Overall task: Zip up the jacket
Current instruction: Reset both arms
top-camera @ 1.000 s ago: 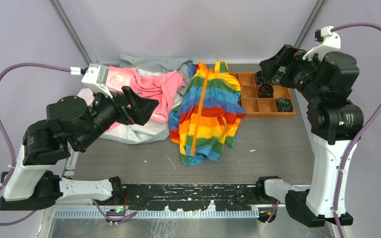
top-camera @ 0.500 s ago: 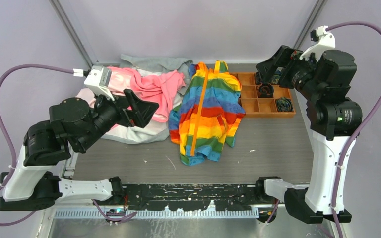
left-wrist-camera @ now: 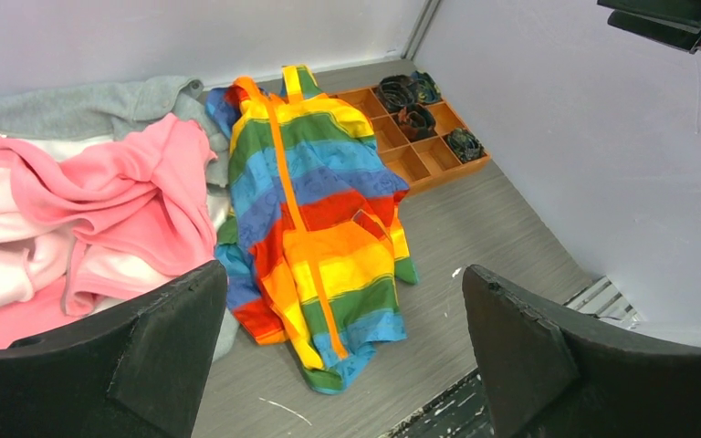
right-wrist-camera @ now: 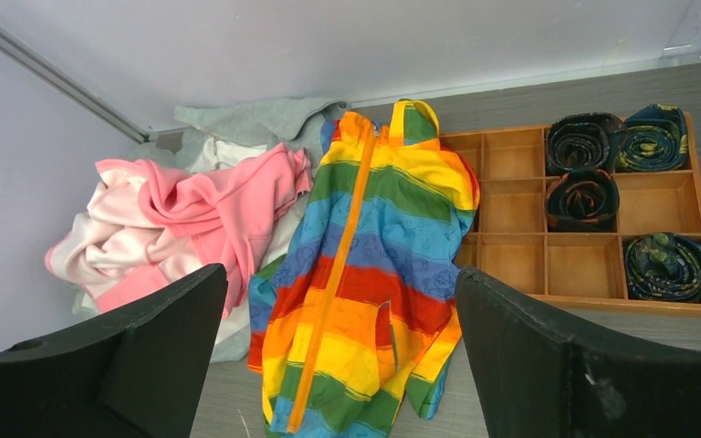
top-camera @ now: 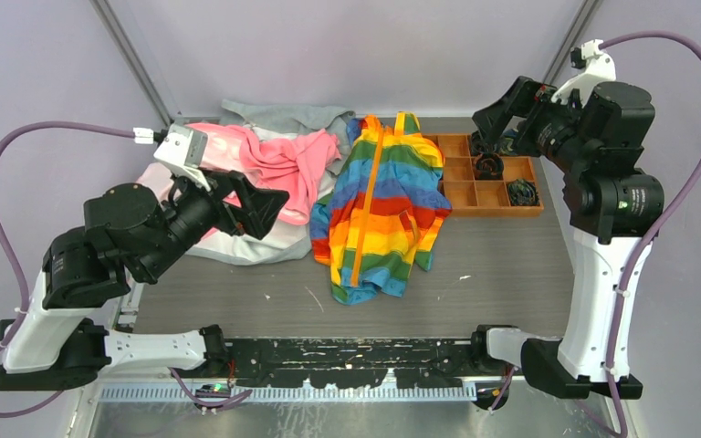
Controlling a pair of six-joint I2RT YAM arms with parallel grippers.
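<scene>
- Both pincers stand wide apart and empty. The left pincer (left-wrist-camera: 344, 272) and the right pincer (right-wrist-camera: 342, 276) each look down on the jacket from well above and touch nothing, just as they did 1 second ago.
- The jacket (top-camera: 379, 205) lies front-up in the middle of the table (top-camera: 511, 265), collar toward the far wall and hem toward the arms. It has not shifted in that second.
- Its orange zipper (top-camera: 365, 212) runs as 1 unbroken line from collar to hem, with no cream lining showing between the front panels. I judge it already closed, though the slider is too small to find.
- Over that second both arms have barely moved, each sinking and shifting only very slightly. With the zipper shut, this reads as a pause after a finished task.
- The left arm sits folded low, its wrist over the pink garment (top-camera: 274, 160) and pointing at the jacket.
- The right arm stands tall, its wrist tipped down above the wooden tray (top-camera: 493, 212), which holds 4 rolled ties (top-camera: 489, 166).
- The grey garment (top-camera: 283, 117) lies behind the pink one, just beside the jacket's collar.
</scene>
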